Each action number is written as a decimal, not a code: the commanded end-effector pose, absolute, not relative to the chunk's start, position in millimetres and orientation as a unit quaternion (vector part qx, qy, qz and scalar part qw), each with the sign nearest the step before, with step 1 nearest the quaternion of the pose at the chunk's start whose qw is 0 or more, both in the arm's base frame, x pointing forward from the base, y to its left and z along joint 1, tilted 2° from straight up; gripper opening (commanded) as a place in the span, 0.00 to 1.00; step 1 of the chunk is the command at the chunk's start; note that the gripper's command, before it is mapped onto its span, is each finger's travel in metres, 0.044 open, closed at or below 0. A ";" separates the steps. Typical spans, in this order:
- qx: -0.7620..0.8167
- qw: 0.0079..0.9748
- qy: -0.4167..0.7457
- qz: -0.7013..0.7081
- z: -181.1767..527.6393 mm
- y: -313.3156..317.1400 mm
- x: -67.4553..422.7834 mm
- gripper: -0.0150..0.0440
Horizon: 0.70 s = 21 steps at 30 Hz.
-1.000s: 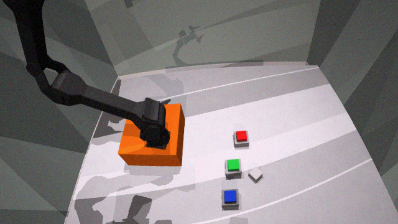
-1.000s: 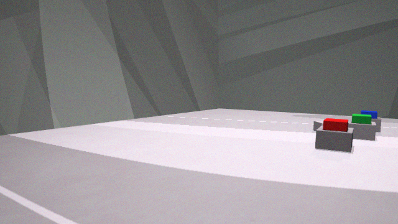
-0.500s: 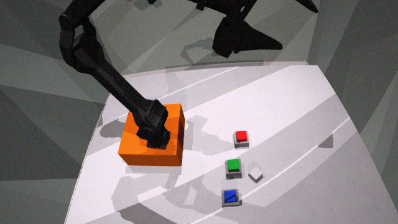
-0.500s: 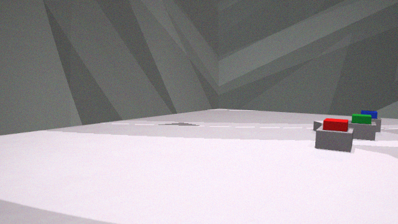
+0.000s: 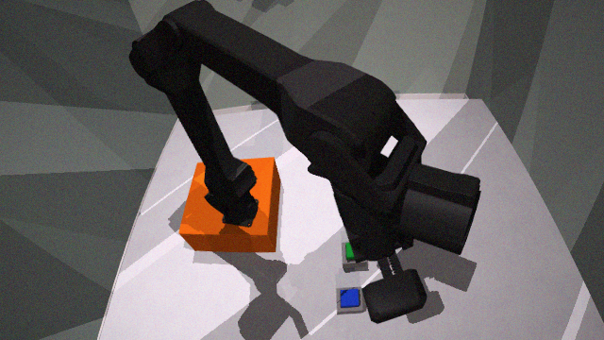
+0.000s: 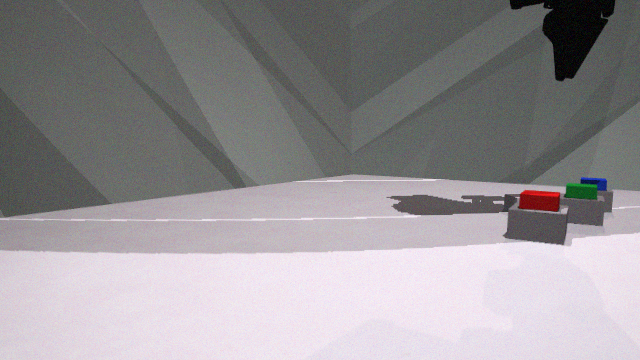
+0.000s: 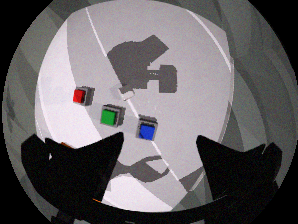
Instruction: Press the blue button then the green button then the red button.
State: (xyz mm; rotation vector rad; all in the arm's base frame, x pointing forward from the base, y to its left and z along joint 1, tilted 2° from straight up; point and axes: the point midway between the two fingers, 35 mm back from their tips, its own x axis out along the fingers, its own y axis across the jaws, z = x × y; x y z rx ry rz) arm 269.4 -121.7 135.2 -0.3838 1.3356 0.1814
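Three buttons on grey bases stand in a row on the white table point(image 5: 519, 227) point(image 6: 250, 300). The blue button point(image 5: 349, 298) point(image 6: 593, 183) point(image 7: 145, 129) is at one end, the green button point(image 5: 349, 250) point(image 6: 581, 191) point(image 7: 109, 116) in the middle, and the red button point(image 6: 539, 200) point(image 7: 81, 96) at the other end. The arm hides the red button in the top view. My gripper point(image 7: 161, 139) point(image 6: 565, 60) is open and empty. It hangs high above the table, roughly over the blue button's end of the row, touching none of them.
A small white block point(image 7: 125, 94) lies beside the green button. The arm's base stands on a large orange block point(image 5: 264, 189) at the left. The arm's bulk fills much of the top view. Grey faceted walls surround the table.
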 end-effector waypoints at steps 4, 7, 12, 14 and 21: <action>-0.078 0.719 0.689 0.045 92.6 -132.1 237.3 0.93; -0.078 0.719 0.689 0.045 92.6 -132.1 237.3 0.93; -0.078 0.719 0.689 0.045 53.1 -134.6 240.6 0.75; -0.078 0.719 0.689 0.045 33.2 -134.6 240.1 0.67; -0.078 0.719 0.689 0.045 30.8 -134.6 239.9 0.35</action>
